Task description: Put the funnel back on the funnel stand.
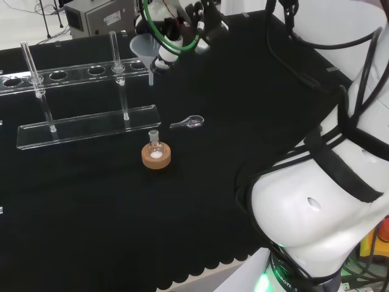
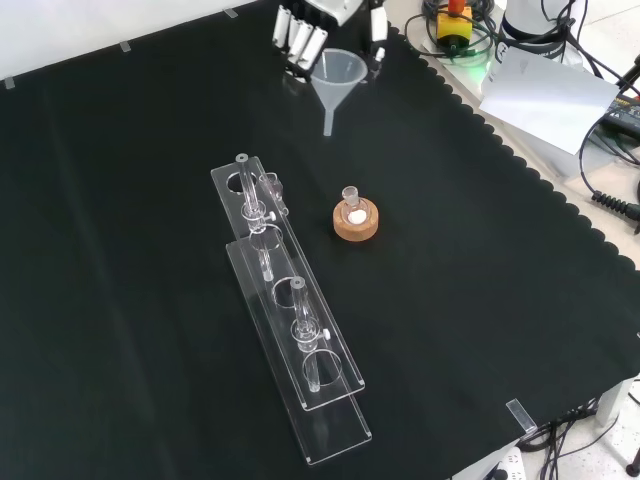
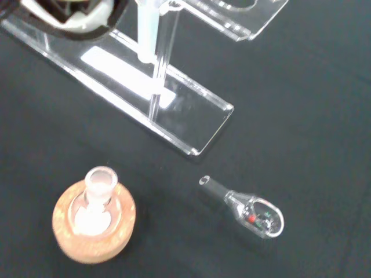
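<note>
Here the hand (image 2: 305, 35) grasps the funnel (image 2: 337, 76) in its fingers, stem down; the stand's (image 2: 288, 320) nearest hole lies front-view lower-left.

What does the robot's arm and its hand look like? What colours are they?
The arm is made of big, smooth, rounded white parts. Black straps and black cables run along it, and a green light glows near its base. The hand is black and white, with pale fingers side by side. Near the wrist there are looped green cables and some black ones.
</note>
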You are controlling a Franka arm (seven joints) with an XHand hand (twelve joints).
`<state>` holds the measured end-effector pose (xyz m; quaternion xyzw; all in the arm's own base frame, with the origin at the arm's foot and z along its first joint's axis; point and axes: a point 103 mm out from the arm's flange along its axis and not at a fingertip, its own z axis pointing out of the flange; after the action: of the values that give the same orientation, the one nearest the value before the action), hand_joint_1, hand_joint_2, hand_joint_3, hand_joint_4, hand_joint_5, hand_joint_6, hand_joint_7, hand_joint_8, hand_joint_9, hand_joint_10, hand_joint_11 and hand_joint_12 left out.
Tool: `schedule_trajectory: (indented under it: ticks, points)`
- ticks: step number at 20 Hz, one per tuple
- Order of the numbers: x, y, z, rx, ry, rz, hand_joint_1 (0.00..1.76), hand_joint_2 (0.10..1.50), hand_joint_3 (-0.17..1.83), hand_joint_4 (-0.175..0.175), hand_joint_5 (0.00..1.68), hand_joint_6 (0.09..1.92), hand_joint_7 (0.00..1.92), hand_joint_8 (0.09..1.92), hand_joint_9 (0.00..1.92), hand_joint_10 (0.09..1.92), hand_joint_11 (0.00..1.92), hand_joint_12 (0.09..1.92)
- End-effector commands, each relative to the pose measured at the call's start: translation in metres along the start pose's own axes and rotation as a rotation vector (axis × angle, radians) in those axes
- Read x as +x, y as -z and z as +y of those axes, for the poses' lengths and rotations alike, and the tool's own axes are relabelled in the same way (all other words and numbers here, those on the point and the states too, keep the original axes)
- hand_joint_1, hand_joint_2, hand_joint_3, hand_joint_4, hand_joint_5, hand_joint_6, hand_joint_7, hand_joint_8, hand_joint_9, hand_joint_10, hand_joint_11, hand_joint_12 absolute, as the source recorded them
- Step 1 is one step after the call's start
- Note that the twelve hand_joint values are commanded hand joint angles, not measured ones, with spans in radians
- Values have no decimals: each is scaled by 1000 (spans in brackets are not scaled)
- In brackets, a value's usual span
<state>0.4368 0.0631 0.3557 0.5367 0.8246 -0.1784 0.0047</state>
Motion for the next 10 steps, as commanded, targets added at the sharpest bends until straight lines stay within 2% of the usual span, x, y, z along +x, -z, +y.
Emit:
schedule_trajectory:
  ticks: [1,4,10]
  points:
    - [-31,18,24,-14,-61,66,895,695,641,34,843,761,725,541,1174,199,944,1025]
    - [-37,19,42,-18,-68,79,893,695,642,31,841,763,730,544,1177,198,952,1024]
    - [-43,22,74,-11,-54,75,891,695,646,24,837,770,736,548,1185,190,972,1007]
